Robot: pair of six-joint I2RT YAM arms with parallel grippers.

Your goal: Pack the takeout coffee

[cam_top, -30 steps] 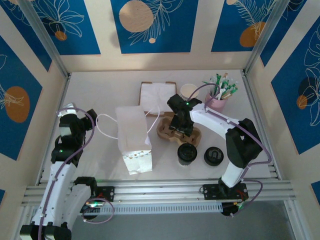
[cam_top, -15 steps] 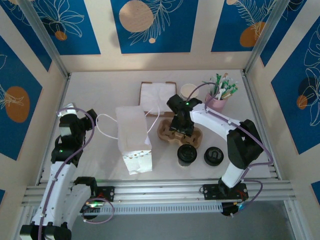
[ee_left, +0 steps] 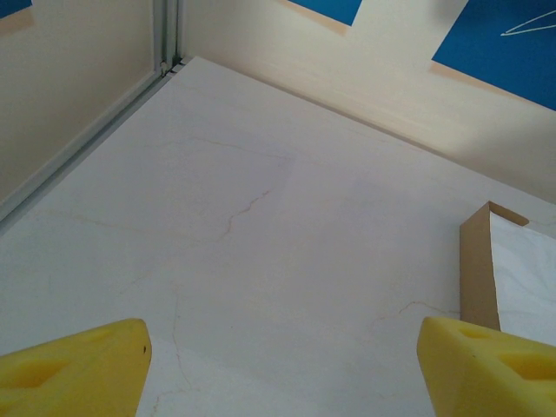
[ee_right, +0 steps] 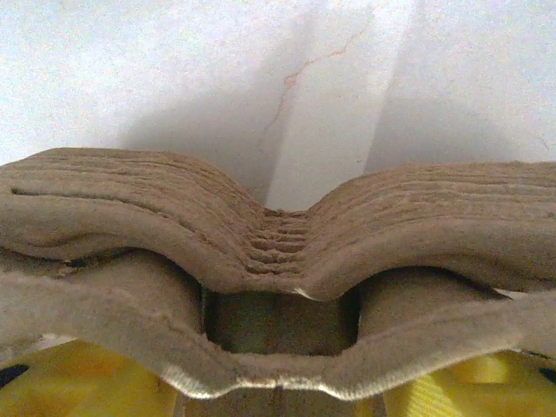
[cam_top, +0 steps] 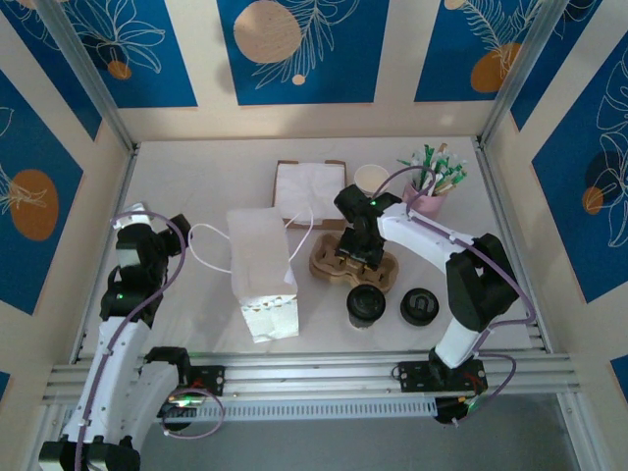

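Bright, even light throughout; a soft shadow lies at twelve o'clock beyond the pulp cup carrier (ee_right: pixel 278 252), whose near edge blurs.

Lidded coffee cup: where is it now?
Top view, right of centre: the lidded coffee cup stands just in front of the cup carrier, between the white bag and a loose black lid.

1. No words, brand names, numbers or signs can be read in any view.
2. The wall panels (cam_top: pixel 302 49) carry only blue leaf-and-circle patterns, without lettering.
3. The fine marks along the near edge of the white paper bag (cam_top: pixel 263 280) are too small to make out.
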